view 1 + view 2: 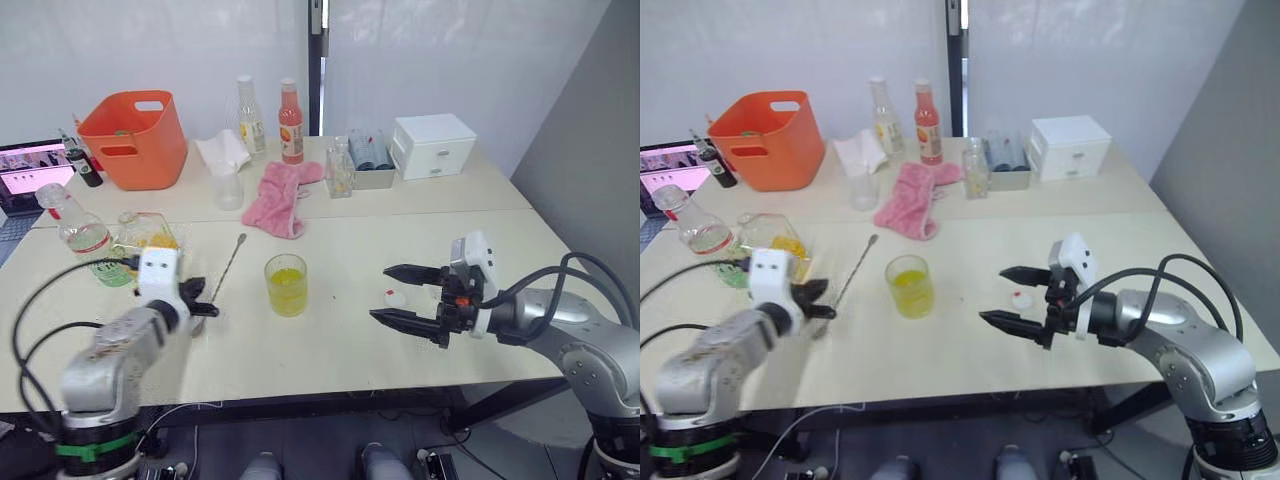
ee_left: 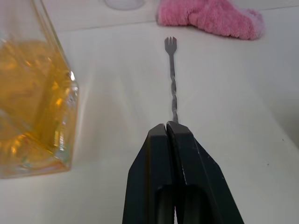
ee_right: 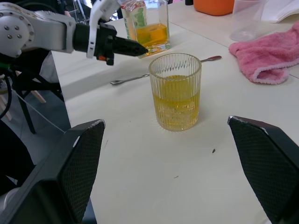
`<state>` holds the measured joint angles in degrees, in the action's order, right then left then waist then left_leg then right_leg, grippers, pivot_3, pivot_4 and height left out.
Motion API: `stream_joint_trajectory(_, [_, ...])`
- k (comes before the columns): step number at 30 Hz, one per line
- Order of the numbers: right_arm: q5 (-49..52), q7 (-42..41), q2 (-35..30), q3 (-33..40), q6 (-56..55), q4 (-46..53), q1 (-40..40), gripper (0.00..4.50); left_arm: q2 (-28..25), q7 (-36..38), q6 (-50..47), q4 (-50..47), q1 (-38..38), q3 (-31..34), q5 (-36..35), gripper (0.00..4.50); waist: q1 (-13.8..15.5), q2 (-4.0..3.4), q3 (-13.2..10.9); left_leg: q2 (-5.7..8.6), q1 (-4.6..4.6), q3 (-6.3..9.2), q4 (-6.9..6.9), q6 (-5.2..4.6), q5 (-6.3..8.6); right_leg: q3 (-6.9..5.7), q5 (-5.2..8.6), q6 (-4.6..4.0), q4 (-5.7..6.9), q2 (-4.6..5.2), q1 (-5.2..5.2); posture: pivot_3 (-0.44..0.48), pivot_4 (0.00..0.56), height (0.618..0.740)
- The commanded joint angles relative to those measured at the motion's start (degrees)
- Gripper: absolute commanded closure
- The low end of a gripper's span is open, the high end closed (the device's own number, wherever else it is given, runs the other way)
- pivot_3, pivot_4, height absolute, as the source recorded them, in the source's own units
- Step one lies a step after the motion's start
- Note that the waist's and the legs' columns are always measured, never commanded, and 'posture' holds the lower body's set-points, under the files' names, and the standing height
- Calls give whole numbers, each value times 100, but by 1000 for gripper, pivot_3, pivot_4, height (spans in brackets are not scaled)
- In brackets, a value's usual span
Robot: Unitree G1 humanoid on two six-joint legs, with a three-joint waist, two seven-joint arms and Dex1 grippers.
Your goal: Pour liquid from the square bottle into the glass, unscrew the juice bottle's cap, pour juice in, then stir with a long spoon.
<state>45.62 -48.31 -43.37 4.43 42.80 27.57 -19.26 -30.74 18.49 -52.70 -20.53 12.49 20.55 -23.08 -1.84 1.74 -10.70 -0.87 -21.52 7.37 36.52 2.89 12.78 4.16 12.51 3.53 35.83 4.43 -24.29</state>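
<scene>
From the head cameras, the glass [image 1: 286,285] stands mid-table, part full of yellow liquid. At its 9 o'clock the left gripper [image 1: 205,297] hangs over the long spoon [image 1: 226,271], which lies flat on the table [image 1: 330,345]. At the glass's 3 o'clock the right gripper [image 1: 408,296] has its fingers spread wide, with the cap [image 1: 395,297] on the table between them. The juice bottle [image 1: 84,236] leans at 9 o'clock beyond the left arm, beside a square bottle [image 1: 147,235].

The left wrist view adds what the head views cannot: the left fingers [image 2: 159,158] are pressed together above the spoon's twisted stem, its forked end toward a pink cloth [image 2: 210,17].

The right wrist view shows the glass's ribbed wall, the spoon behind it, and the closed left gripper above the spoon.
</scene>
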Motion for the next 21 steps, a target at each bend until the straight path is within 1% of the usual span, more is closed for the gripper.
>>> stream_joint_trajectory(1, [-53,-20,22,7,-89,41,-81,0,-466,762,229,-33,-398,244,-257,4465,-30,0,-1,0,0,0,-2,0,0,0,0,0,-1,0,0,0,150,739])
stream_joint_trajectory(3, [-74,-27,31,-2,-104,26,-78,0,-601,914,266,-13,-514,272,-332,4465,-30,1,-2,-1,0,0,-3,0,0,-1,1,-1,-2,0,-1,0,150,739])
stream_joint_trajectory(5, [-109,-19,42,-29,-113,34,-58,0,-603,1026,94,-58,-553,317,-567,4465,-11,3,-3,-1,-2,2,-2,0,0,-3,1,-1,-2,1,0,0,150,739])
stream_joint_trajectory(6, [-117,-12,53,-41,-112,50,-38,0,-624,1139,-26,-43,-553,297,-710,4209,-4,3,-4,0,-2,2,-1,0,0,-3,1,0,-2,2,0,0,150,739])
stream_joint_trajectory(8, [-128,1,70,-51,-104,87,-10,0,-681,1141,-320,-18,-527,243,-836,3676,-8,3,-4,-1,-3,2,0,0,0,-3,0,0,-4,1,1,0,150,739])
stream_joint_trajectory(11, [-114,32,91,-38,-70,172,35,0,-761,1018,-571,42,-459,77,-783,2616,-41,3,-4,-2,-2,3,-1,0,0,-3,1,0,-2,-1,-1,0,150,739])
stream_joint_trajectory(14, [-81,93,105,-2,-38,287,142,0,-654,791,-610,301,-252,-28,-663,1615,-41,4,-4,-2,-1,3,-1,0,0,-4,1,0,-2,0,0,0,150,739])
stream_joint_trajectory(15, [-72,121,110,11,-30,323,179,0,-679,755,-576,397,-207,-120,-579,1342,-42,4,-4,-2,-2,4,-1,0,0,-4,1,0,-2,-1,0,0,150,739])
stream_joint_trajectory(17, [-43,185,127,29,-10,384,225,0,-709,690,-525,564,-138,-249,-449,1342,-46,4,-4,-2,-1,3,-1,0,0,-4,1,0,-2,0,1,0,150,739])
stream_joint_trajectory(19, [-10,235,133,64,7,450,289,0,-752,710,-413,760,-41,-541,-281,1342,-46,4,-4,-2,-1,3,-2,0,0,-4,1,0,-2,0,0,0,150,739])
stream_joint_trajectory(21, [33,285,131,105,31,497,330,0,-843,709,-505,890,81,-867,-128,1342,-37,4,-4,-2,1,4,-3,0,0,-4,1,0,-1,-1,1,0,150,739])
